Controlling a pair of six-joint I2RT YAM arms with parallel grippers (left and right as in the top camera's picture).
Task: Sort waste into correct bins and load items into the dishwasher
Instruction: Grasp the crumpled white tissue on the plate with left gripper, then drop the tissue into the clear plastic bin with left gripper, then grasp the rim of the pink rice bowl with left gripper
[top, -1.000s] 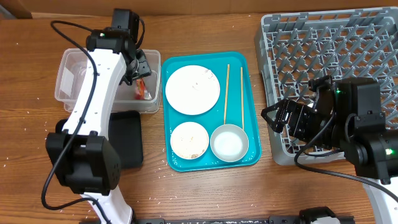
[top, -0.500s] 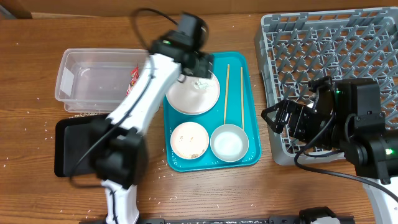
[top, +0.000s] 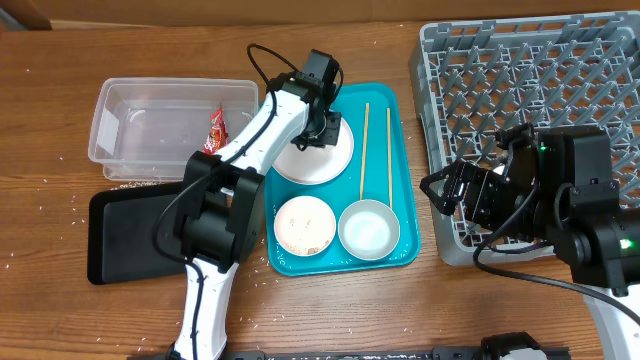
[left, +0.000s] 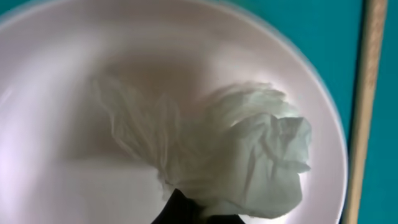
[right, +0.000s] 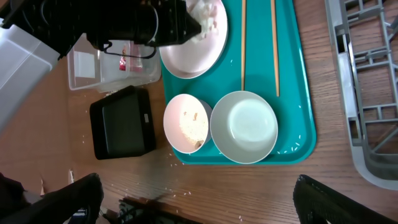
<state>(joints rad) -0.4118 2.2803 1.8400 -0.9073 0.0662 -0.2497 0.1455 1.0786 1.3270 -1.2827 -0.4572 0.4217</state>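
Left gripper (top: 325, 128) low over the white plate (top: 322, 166) on the teal tray (top: 402, 120). Its jaws show only faintly in the wrist view (a dark tip under a crumpled white tissue (left: 249, 155)), but they are shut; possibly touching it. A second ago it was at the clear tub (top: 140, 140), where the red wrapper (top: 216, 128) now lies. Right gripper (top: 447, 190) spread wide, empty, beside the dish rack (top: 520, 70).
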